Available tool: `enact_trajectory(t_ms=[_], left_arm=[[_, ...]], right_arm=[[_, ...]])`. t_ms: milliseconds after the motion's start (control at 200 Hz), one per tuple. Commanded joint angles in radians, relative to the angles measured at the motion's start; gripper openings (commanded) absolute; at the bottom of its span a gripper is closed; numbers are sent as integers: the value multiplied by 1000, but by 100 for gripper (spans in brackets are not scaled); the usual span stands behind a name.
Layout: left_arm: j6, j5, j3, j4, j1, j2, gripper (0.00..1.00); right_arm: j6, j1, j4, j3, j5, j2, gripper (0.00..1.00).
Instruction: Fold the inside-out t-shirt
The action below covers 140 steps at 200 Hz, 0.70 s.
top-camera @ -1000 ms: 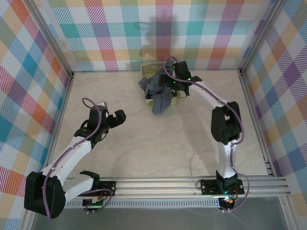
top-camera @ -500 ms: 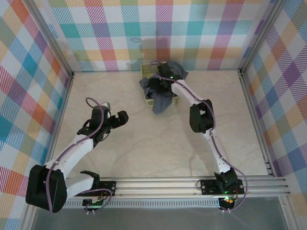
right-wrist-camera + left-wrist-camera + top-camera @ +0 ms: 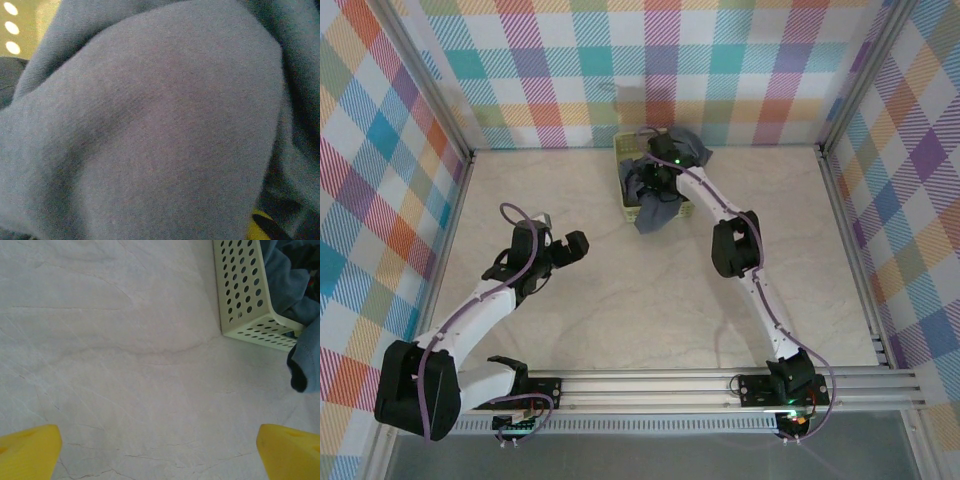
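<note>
The inside-out t-shirt [image 3: 656, 212] is a bunched dark slate-grey heap in the lime-green basket [image 3: 629, 204], with one end spilling over the near rim onto the table. My right gripper [image 3: 657, 176] is sunk into the cloth in the basket. In the right wrist view the t-shirt [image 3: 150, 140] presses close and hides the jaws, apart from a yellow sliver of one fingertip [image 3: 259, 224]. My left gripper [image 3: 570, 243] hovers open over bare table to the left, with nothing between its yellow fingertips [image 3: 27, 452]. The left wrist view catches the basket [image 3: 240, 300] corner and hanging cloth [image 3: 301, 357].
The basket stands at the back of the table, close to the checked rear wall. Aluminium frame rails [image 3: 720, 382] run along the near edge by the arm bases. The pale marbled tabletop [image 3: 620, 300] lies between the two arms.
The right arm swung its gripper left and down into the shirt in the basket. The cloth's left lobe has since drawn in toward that gripper. The left arm has barely moved.
</note>
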Motion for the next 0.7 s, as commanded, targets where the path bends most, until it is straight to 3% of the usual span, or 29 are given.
enact_trajectory(t_ms=[0,140,355,515,695], left_arm=[[-13,-3,32,-24,-8,11,100],[-23,-7,60,-55,-7,35,100],[-53,-56,70,-97,-7,22,100],[-57,-73,92,-139,-8,33,100],[-62,-85,134,-166,-4,60,100]], right_arm=[[36,-5,-33,-90,-23,-66,14],[26,5,41,-190,-18,-175,8],[33,56,31,-180,-69,-156,0],[44,105,45,-184,-108,-182,0],[9,132,58,-189,-65,-296,0]])
